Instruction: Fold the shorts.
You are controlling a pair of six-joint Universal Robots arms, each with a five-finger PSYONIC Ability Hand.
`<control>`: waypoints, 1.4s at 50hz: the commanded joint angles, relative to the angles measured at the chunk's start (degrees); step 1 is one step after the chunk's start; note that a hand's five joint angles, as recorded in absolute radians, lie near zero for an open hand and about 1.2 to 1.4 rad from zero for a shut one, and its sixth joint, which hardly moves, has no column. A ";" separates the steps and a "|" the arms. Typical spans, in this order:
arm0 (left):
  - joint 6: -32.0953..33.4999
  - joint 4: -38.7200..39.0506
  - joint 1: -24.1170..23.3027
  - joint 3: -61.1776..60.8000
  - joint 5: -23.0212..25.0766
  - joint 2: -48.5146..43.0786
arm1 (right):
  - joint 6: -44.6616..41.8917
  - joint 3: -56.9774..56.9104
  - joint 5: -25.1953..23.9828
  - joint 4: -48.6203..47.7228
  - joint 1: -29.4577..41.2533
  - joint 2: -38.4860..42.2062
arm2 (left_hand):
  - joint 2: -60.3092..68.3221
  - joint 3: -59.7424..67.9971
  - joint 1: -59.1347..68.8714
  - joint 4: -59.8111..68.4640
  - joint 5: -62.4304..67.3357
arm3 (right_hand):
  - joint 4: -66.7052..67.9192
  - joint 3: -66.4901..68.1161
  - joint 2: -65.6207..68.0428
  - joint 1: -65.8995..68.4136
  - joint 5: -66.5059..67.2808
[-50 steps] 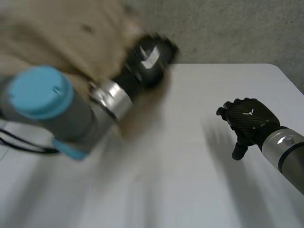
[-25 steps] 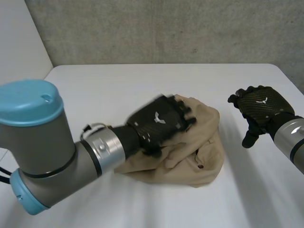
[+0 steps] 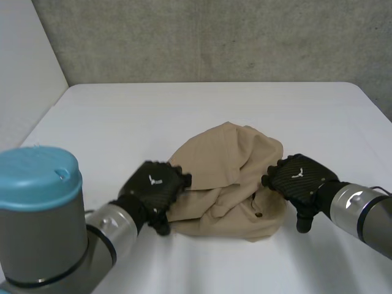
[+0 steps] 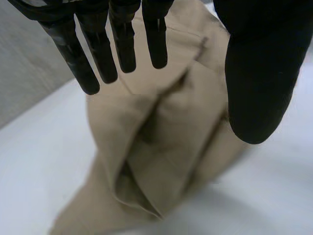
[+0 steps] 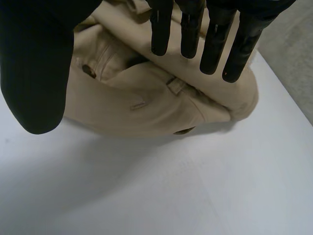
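Head view: the shorts lie as a crumpled beige heap near the middle of the white surface, not yet spread flat. My left hand is at the heap's left edge and my right hand is at its right edge. In the left wrist view my fingers are straight, apart from the thumb, over the cloth and holding nothing. In the right wrist view the fingers are also straight and empty, over the part with a belt loop and a button. I judge that the step is the very first one — to open the heap. Next I must pinch an edge on each side and draw the cloth flat — before any fold.
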 commanded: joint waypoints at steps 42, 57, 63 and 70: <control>3.65 10.66 -0.33 14.80 -8.21 15.81 | 10.72 -24.43 -0.77 0.45 1.32 -14.01 | 55.66 55.72 55.51 55.61 55.37 | 61.33 61.42 62.08 64.05 61.68; 3.74 8.90 4.06 18.86 -8.04 11.36 | 19.08 -40.27 5.11 5.99 4.65 -8.05 | 55.66 55.72 55.51 55.61 55.37 | 61.33 61.42 62.08 64.05 61.68; 3.74 8.90 5.99 19.73 -8.21 -0.86 | 19.60 -39.39 5.99 5.99 10.37 0.47 | 55.66 55.72 55.51 55.61 55.37 | 61.33 61.42 62.08 64.05 61.68; 3.83 9.08 10.65 26.06 -8.39 -15.71 | 22.41 -41.06 11.79 4.94 16.17 13.49 | 55.66 55.72 55.51 55.61 55.37 | 61.33 61.42 62.08 64.05 61.68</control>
